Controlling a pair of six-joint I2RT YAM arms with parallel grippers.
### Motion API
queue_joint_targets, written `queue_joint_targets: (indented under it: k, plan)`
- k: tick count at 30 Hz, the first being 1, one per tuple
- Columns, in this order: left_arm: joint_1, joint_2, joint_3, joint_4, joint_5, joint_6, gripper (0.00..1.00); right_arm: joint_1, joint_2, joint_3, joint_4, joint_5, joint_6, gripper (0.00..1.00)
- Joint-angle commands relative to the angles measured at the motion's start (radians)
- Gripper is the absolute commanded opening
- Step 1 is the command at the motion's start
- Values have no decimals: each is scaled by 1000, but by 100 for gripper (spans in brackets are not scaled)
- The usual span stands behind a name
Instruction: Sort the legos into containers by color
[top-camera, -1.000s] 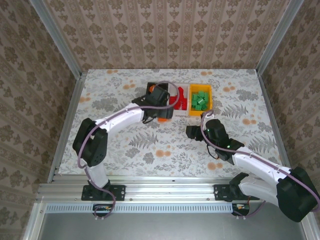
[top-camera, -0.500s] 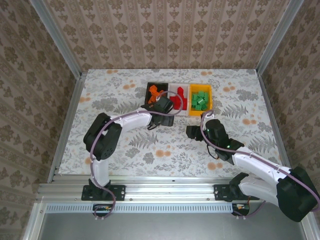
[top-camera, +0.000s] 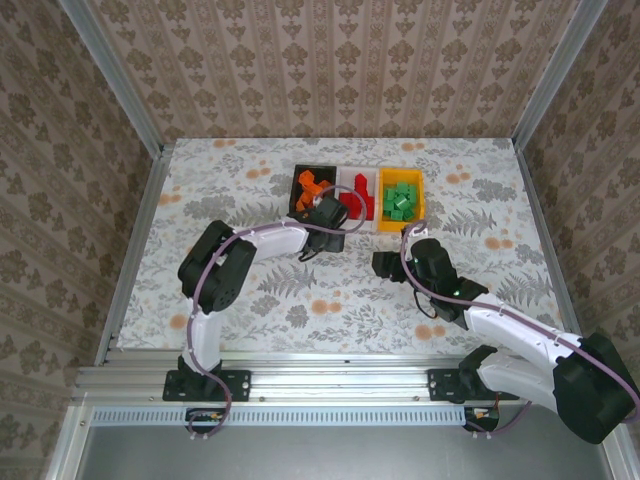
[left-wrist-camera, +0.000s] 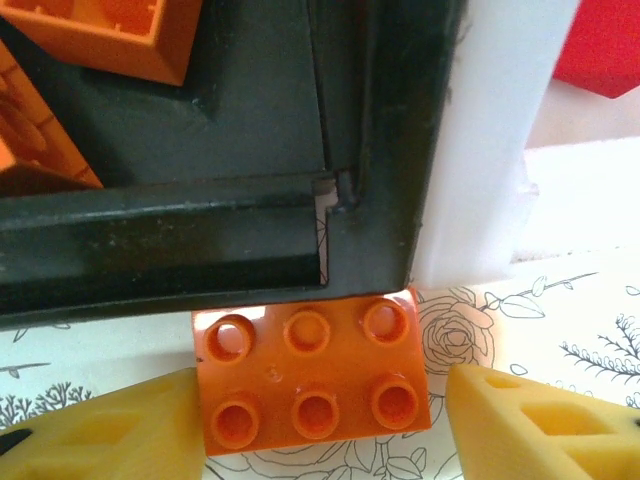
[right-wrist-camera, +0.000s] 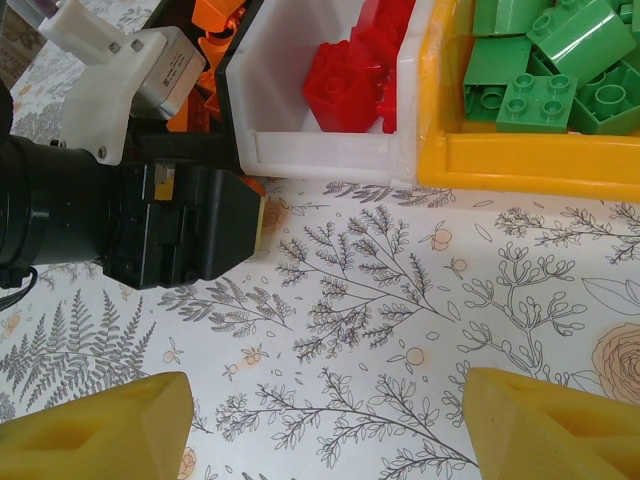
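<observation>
Shift: left pincer (left-wrist-camera: 322, 405) has come back from over the black bin (left-wrist-camera: 180, 240) to its near wall, narrowing;
Lego: orange six-stud brick (left-wrist-camera: 312, 372) on the surface, against that wall;
Jaws: apart; one pad touching;
Right pincer (right-wrist-camera: 327, 395): spread, empty;
Grasp: centre, squeeze squarely, lift over rim

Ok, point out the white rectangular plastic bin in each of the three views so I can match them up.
Top external: the white rectangular plastic bin is the middle one of the row, at the table's far centre.
Left wrist: its white wall runs down the upper right.
Right wrist: upper centre, holding red plastic bricks.
Shared landmark: the black rectangular plastic bin right beside it.
</observation>
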Motion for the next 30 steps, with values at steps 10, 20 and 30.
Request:
queue_joint_targets:
  k: [10,20,30]
  plan:
    - [-29,-37,-51,6,-60,16,51,10,-1,9,-13,23,-15,73]
    - [-69,-151,-98,-20,-74,17,49,11,0,8,-10,25,-15,73]
    - [62,-188,137,-182,-55,135,49,13,-3,10,-13,28,-16,73]
